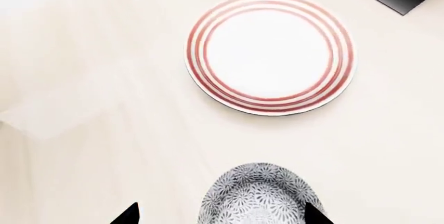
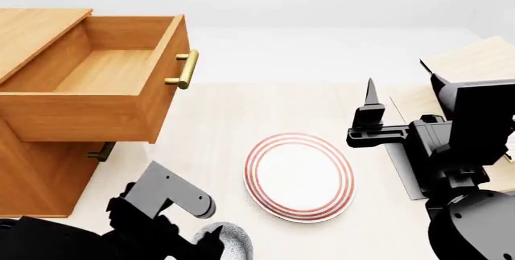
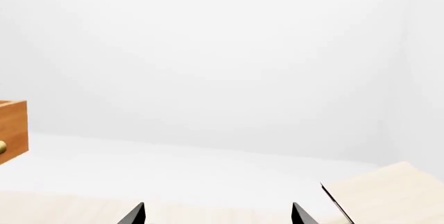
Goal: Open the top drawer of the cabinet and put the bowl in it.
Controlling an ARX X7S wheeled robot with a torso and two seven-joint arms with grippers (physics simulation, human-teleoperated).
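Already the orange-brown wooden cabinet (image 2: 36, 175) at the table's left edge is standing with its top drawer (image 2: 96, 82) pulled well out, the lighter wood interior lying bare and the brass bar handle (image 2: 185, 70) facing the middle of the table. So I am judging the opening step done. Just right of the cabinet, by the near edge of the pale wooden table (image 2: 217, 121), I am hovering my left gripper (image 1: 220, 216) over the small blue-grey speckled bowl (image 1: 258, 195); its fingers are spread wide, one tip beside the rim and the other off to its side, gripping nothing. The bowl is sitting on the table, not yet lifted. Beyond it, the flat white plate with red rings (image 2: 300, 177) is lying near the table's middle, apart from the bowl. Toward the right edge, I am holding my right gripper (image 3: 218, 213) raised and spread, empty. I reckon grasping, carrying and placing the bowl are all remaining.
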